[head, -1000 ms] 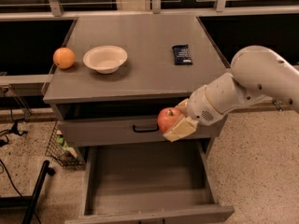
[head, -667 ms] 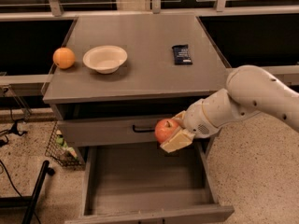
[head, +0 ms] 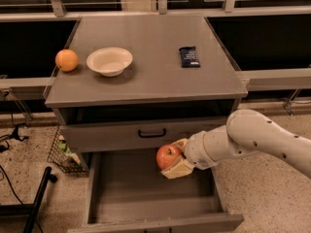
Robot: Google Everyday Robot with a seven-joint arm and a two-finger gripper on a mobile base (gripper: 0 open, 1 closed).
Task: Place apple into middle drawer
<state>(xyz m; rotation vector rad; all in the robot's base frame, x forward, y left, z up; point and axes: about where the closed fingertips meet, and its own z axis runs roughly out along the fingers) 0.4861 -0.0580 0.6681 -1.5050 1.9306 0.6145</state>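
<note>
The red apple [head: 167,156] with a yellowish blush is held in my gripper [head: 176,161], whose pale fingers close around it from the right. The white arm reaches in from the right. Apple and gripper hang above the right rear part of the open middle drawer [head: 146,193], a grey tray with a bare floor and low side walls, pulled out at the bottom of the cabinet. The apple sits just below the closed upper drawer front and does not touch the drawer floor.
The closed drawer front with a black bar handle [head: 151,133] is above the open drawer. On the cabinet top [head: 146,76] lie an orange [head: 66,60], a white bowl [head: 109,60] and a dark snack packet [head: 189,56]. A wire basket [head: 63,152] stands on the floor at the left.
My gripper has carried the apple down and left, from in front of the closed drawer front to over the open middle drawer.
</note>
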